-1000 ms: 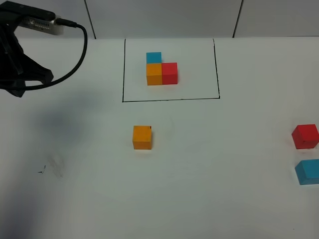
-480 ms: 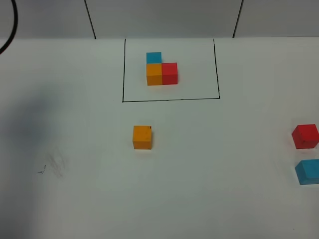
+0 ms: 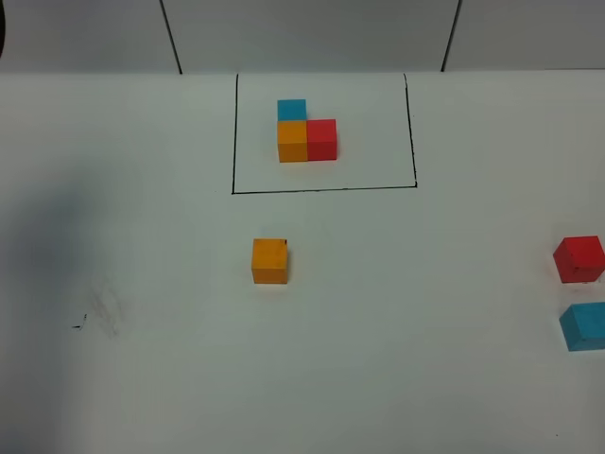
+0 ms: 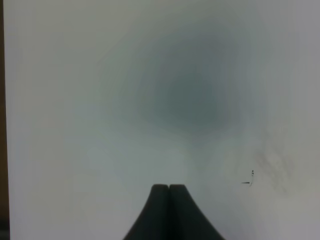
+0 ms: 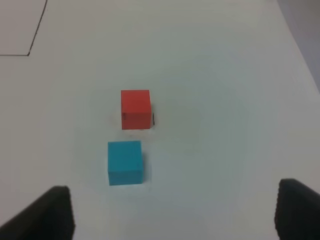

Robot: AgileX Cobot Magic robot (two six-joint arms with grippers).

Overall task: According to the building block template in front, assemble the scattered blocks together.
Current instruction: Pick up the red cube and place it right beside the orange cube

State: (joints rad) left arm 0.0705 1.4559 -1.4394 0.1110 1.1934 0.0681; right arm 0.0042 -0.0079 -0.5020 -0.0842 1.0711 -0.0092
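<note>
Orange, red and sky-blue cubes formed the building block template (image 3: pixel 307 132) at 12 o'clock on the white tabletop (image 3: pixel 425 378). Its blue cube sat at 12 o'clock of the orange one and its red cube at 3 o'clock, all touching. A black outline (image 3: pixel 321 190) framed the cluster, probably to mark it as a reference to copy rather than move.

The scattered blocks lay unframed. The loose orange cube (image 3: pixel 269 260) stood alone near the middle, at 6 o'clock from the frame, a likely anchor for the copy. The loose red cube (image 3: pixel 579 258) and loose sky-blue cube (image 3: pixel 586 326) sat well apart from it at the 3 o'clock edge, blue just beside red at its 6 o'clock, not touching.

The right fingers (image 5: pixel 50 215) were spread wide above that pair and gripped nothing, seemingly poised to take one. The left fingers (image 4: pixel 160 210) were pressed together, empty, over bare tabletop near a small dark scuff (image 4: pixel 250 181).

Counted: six cubes, two of each colour; three framed, three loose; one outline.
</note>
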